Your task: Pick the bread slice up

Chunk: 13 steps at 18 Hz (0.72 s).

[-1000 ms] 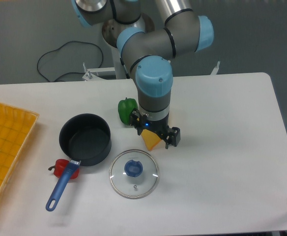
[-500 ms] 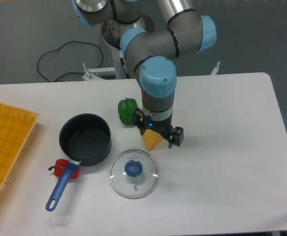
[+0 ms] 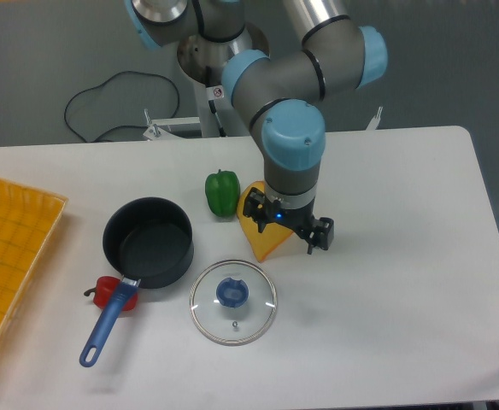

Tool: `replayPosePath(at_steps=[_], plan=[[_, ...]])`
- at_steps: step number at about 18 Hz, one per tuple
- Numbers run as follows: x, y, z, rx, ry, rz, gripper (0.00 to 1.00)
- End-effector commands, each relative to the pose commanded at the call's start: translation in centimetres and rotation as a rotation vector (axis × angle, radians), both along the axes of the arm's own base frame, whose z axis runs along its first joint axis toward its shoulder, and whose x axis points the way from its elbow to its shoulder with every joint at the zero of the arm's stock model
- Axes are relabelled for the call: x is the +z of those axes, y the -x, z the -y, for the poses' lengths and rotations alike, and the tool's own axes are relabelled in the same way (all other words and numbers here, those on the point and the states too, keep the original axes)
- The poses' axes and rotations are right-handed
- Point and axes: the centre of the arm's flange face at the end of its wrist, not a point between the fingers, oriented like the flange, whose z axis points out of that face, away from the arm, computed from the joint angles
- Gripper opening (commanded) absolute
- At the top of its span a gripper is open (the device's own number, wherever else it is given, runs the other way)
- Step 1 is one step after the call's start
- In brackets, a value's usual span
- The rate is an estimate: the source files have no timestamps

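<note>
Hidden and cut-off parts around the wrist

You cannot see the upper right part of the bread slice [image 3: 261, 237], which the gripper [image 3: 289, 231] covers; its fingers are too dark and small for you to tell their spread or whether they touch it. The pan handle partly hides the red piece [image 3: 104, 291]. The yellow tray [image 3: 10, 256] and the tabletop [image 3: 403, 256] run out of frame.

Bread slice [image 3: 262, 240] right of pepper [image 3: 222, 193]
</note>
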Motion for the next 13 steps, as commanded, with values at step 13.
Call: replayPosePath(at_steps=[13], plan=[[-2.3, 2.5, 2.6, -0.101, 0.028, 0.032, 1.0]])
